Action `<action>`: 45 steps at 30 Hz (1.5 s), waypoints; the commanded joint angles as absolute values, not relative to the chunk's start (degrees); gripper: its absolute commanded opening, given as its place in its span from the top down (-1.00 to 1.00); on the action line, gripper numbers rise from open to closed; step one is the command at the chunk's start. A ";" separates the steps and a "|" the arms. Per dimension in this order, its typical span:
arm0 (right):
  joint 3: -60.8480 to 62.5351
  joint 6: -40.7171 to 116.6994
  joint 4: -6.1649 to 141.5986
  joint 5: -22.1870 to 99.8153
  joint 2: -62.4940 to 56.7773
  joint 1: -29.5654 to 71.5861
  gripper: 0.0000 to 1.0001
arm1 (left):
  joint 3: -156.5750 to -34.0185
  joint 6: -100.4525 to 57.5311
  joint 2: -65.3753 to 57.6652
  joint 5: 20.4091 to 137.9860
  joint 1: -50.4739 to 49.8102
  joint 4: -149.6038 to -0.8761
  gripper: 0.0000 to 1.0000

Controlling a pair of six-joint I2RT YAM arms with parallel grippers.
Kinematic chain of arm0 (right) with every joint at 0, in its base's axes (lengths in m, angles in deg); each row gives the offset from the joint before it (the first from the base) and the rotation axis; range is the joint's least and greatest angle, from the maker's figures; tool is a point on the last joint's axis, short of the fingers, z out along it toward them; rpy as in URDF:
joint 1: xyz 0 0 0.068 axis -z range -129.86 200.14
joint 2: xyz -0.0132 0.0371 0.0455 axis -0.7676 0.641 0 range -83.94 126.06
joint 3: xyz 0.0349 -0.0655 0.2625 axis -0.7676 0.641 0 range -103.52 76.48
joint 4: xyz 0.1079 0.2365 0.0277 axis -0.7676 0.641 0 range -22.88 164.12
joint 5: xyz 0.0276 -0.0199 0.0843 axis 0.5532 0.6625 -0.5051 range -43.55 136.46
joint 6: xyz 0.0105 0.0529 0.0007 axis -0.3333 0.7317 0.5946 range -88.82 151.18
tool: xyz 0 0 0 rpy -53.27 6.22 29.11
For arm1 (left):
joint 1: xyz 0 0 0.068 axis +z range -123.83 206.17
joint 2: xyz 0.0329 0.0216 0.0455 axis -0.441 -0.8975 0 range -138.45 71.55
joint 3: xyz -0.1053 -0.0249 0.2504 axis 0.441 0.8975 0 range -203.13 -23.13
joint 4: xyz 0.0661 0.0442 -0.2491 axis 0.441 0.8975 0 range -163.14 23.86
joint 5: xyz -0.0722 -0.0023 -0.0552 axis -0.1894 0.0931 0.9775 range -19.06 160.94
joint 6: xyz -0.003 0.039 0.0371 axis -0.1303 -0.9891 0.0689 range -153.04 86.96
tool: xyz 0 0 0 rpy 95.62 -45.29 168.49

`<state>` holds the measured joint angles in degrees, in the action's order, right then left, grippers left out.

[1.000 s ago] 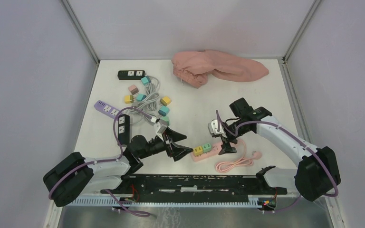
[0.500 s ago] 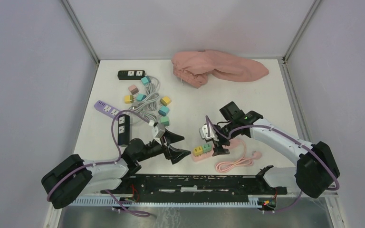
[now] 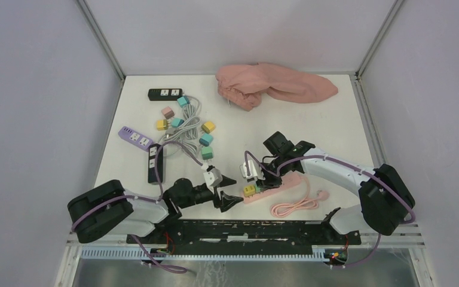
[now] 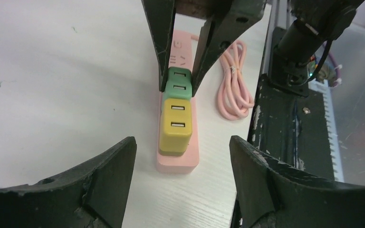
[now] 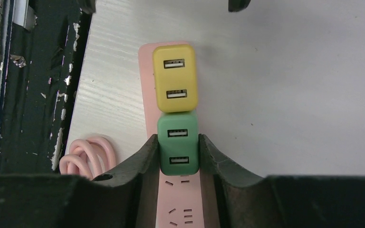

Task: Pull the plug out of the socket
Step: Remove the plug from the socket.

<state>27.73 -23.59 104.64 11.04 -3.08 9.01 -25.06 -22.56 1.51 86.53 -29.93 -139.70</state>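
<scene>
The right gripper point(image 4: 179, 83) has dropped onto the strip point(image 5: 178, 211) and closed, its black jaws pinching the green plug point(image 5: 178, 147). On the matte white table point(image 3: 334, 125), the smooth pink strip lies near the front edge. The boxy, round-cornered green plug sits in it, touching the yellow plug point(image 5: 175, 78). The left gripper point(image 3: 234, 190) gapes wide, empty.

A white table point(image 3: 239, 134) stands enclosed by plain lilac-grey walls point(image 3: 233, 30) with metal corner posts point(image 3: 101, 39), evenly lit.

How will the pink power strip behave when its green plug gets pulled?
Likely lifts along: the pink power strip looks light, with nothing pinning it. It seems rigid, so it'd tilt, not bend. Its coiled cord looks floppy.
</scene>
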 commanded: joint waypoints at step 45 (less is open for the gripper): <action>26.45 -29.73 109.91 7.84 -6.60 15.50 0.96 | -36.63 -34.50 -25.42 81.81 -34.49 -144.00 0.94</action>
<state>25.96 -18.80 105.91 9.99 -1.66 13.73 -37.26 -31.54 -23.65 82.36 -34.30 -146.61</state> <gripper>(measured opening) 0.362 0.362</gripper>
